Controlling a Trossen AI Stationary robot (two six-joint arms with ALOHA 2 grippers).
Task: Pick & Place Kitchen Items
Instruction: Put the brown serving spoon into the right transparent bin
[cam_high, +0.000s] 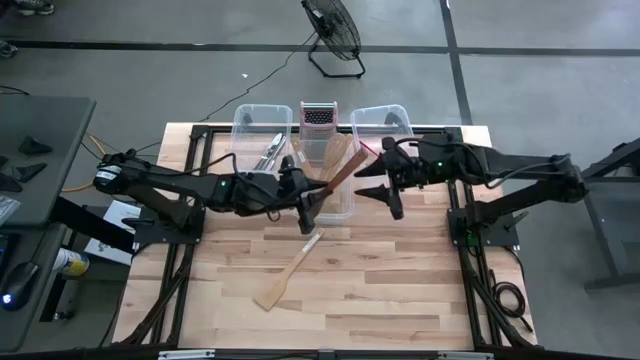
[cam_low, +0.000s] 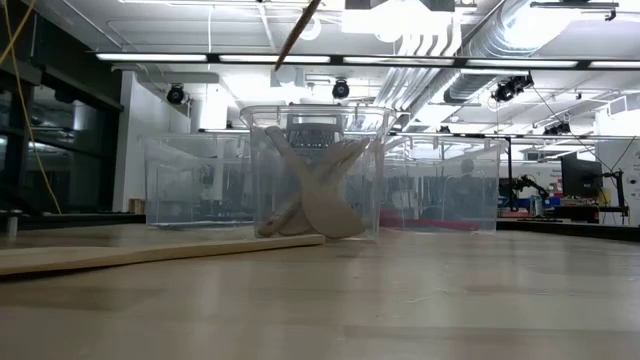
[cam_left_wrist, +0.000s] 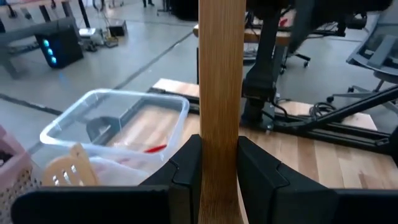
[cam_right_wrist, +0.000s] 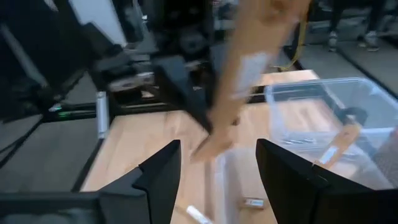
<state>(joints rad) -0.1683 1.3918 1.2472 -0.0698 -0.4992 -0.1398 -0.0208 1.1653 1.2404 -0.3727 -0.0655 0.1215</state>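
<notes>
- Right now the left gripper (cam_high: 308, 205) is clamped on a brown wooden utensil (cam_high: 345, 172), its two dark fingers (cam_left_wrist: 186, 171) pressed against either side of the flat handle, as the left wrist view shows plainly.
- That utensil slants up and away from the gripper, its far end reaching over the middle clear bin (cam_high: 342, 205).
- Inside the middle bin, pale wooden spoons and spatulas (cam_low: 325, 190) lean against one another; the low view shows them through the clear wall.
- Opposite, the right gripper (cam_high: 388, 195) hangs just beside the middle bin with its jaws apart and nothing between them.
- Behind the middle bin stands a box grater (cam_high: 317, 116) with a pinkish top.
- To one side, the left bin (cam_high: 250, 125) holds silver metal cutlery (cam_high: 272, 150); the right bin (cam_high: 395, 118) has something red (cam_left_wrist: 155, 149) lying in it.
- Out on the open wooden table (cam_high: 400, 290), a pale wooden spatula (cam_high: 285, 277) lies flat, well apart from both grippers, its handle pointing toward the bins.
</notes>
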